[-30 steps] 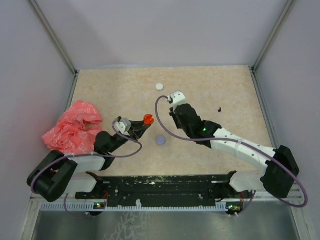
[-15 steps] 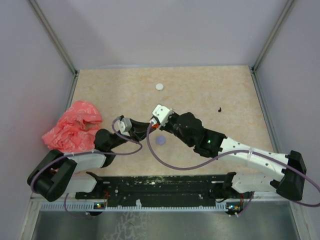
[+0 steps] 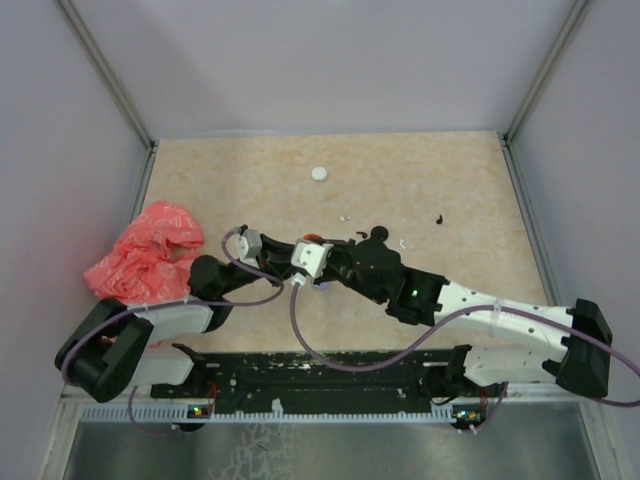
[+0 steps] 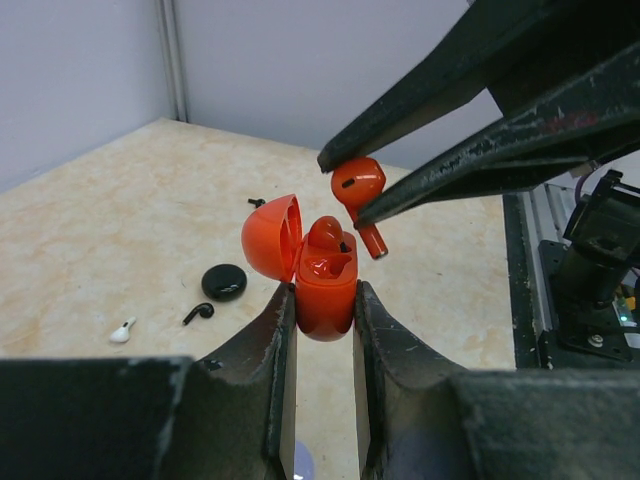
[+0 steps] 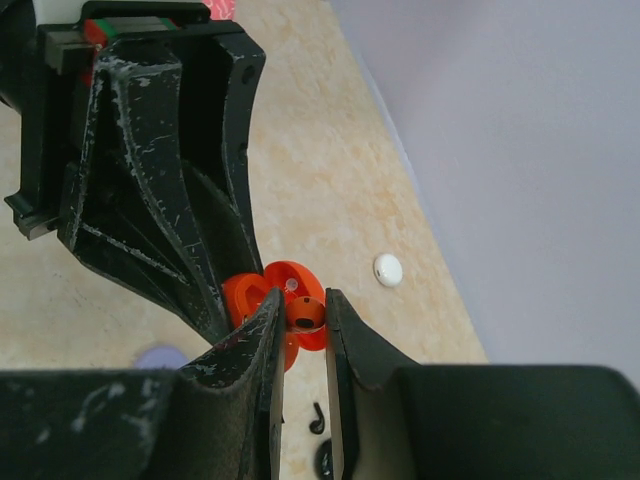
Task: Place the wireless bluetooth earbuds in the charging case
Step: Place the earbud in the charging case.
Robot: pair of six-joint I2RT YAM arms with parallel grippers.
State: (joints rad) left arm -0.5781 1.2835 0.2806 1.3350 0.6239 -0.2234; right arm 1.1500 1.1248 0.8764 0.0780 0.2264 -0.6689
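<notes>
My left gripper (image 4: 322,296) is shut on the red charging case (image 4: 326,288) and holds it upright above the table with its lid (image 4: 270,238) swung open to the left. A red shape sits in one well of the case. My right gripper (image 5: 300,306) is shut on a red earbud (image 5: 304,314). In the left wrist view the earbud (image 4: 357,187) hangs stem down just above and right of the open case, apart from it. In the top view both grippers meet at the red case (image 3: 312,239).
On the table lie a black disc (image 4: 224,282), a black earbud (image 4: 198,312), a white earbud (image 4: 122,331) and a lilac disc (image 5: 160,355). A white disc (image 3: 319,173) lies further back, another black earbud (image 3: 440,218) at the right, and a crumpled red bag (image 3: 150,255) at the left.
My right arm has swung left and brought the red earbud over the open case in my left gripper. The left gripper has stayed nearly still.
</notes>
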